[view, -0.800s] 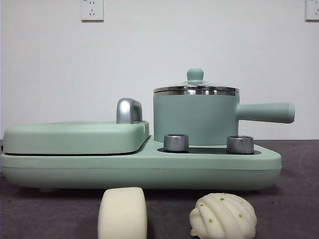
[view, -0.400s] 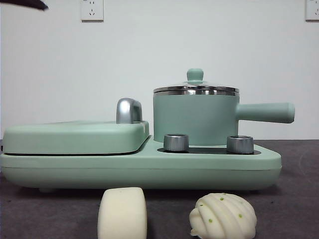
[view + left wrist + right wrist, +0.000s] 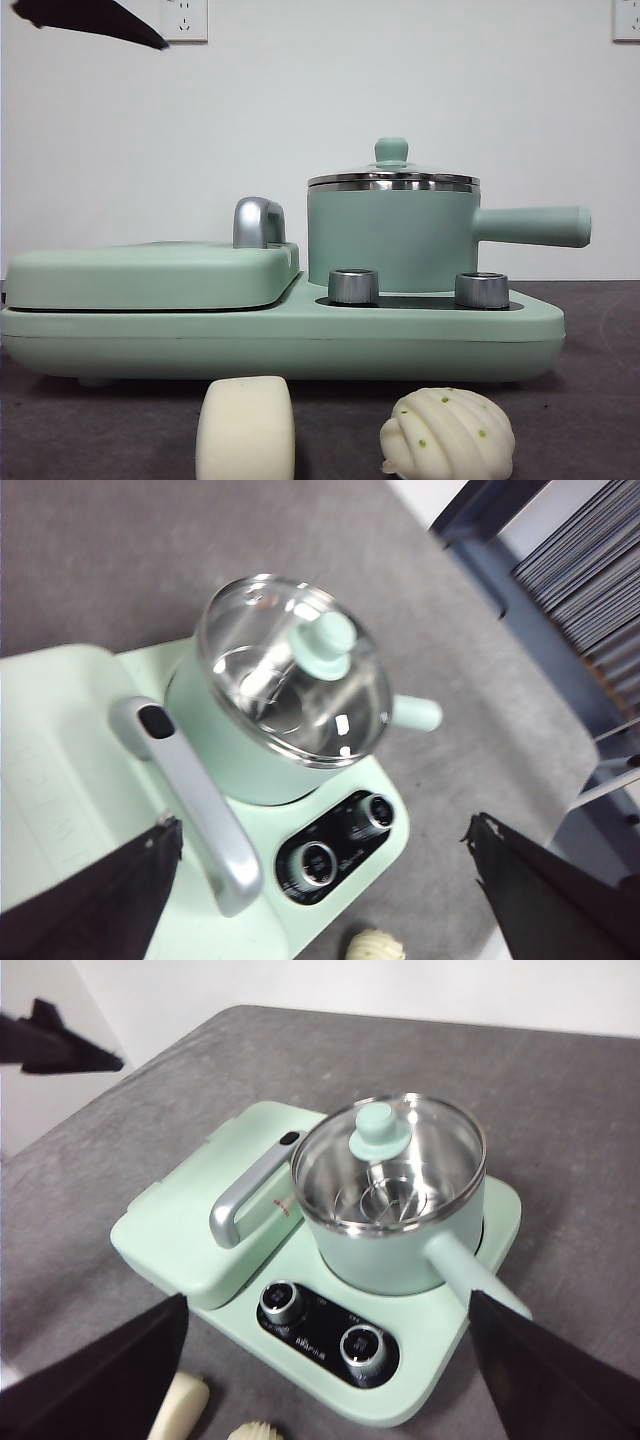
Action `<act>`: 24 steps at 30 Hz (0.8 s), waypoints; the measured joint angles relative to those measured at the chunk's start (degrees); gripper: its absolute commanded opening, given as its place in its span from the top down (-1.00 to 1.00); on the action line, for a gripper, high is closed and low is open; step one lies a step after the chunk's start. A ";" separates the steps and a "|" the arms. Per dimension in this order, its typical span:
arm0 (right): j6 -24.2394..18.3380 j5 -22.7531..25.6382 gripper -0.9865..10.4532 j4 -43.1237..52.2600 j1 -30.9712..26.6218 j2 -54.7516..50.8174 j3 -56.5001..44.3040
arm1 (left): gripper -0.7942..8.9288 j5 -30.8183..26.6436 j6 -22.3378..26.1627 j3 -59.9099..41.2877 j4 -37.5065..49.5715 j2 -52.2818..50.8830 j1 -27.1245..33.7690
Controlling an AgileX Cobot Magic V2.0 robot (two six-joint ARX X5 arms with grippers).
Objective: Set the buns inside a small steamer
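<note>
The mint green small steamer (image 3: 390, 235) stands on the right half of the cooker with its glass lid (image 3: 392, 180) on. Its long handle (image 3: 530, 226) points right. The plain smooth bun (image 3: 245, 428) and the ridged, green-specked bun (image 3: 448, 435) lie on the grey table in front of the cooker. My left gripper (image 3: 322, 825) is open and empty, high up to the left of the steamer (image 3: 250, 750). It shows as a black tip (image 3: 90, 22) at the top left of the front view. My right gripper (image 3: 328, 1300) is open and empty, high above the cooker's front, with both buns (image 3: 180, 1405) (image 3: 255, 1431) below it.
The flat lidded griddle (image 3: 150, 275) with a steel handle (image 3: 258, 222) fills the cooker's left half. Two steel knobs (image 3: 353, 286) (image 3: 481, 290) sit in front of the steamer. A dark metal frame (image 3: 520, 590) stands beyond the table's edge.
A black gripper tip has come into the front view's top left corner and moved further right and down. The buns, steamer and lid have not moved.
</note>
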 measured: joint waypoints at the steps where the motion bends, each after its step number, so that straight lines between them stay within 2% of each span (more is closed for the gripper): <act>1: 0.00 0.00 0.05 -0.35 0.00 0.00 0.00 | -0.13 -0.63 0.48 2.60 -2.03 2.36 -0.42; 10: 0.02 0.00 0.05 -0.74 0.00 0.00 0.00 | -0.13 -7.87 6.91 24.44 -14.60 21.05 -6.16; 19: 0.02 0.00 0.05 -0.57 0.00 0.00 0.00 | -0.12 -19.61 12.94 46.90 -29.99 38.29 -14.03; 24: 0.02 0.00 0.05 0.15 0.00 0.00 0.00 | -0.10 -21.29 13.92 58.71 -32.83 45.51 -17.53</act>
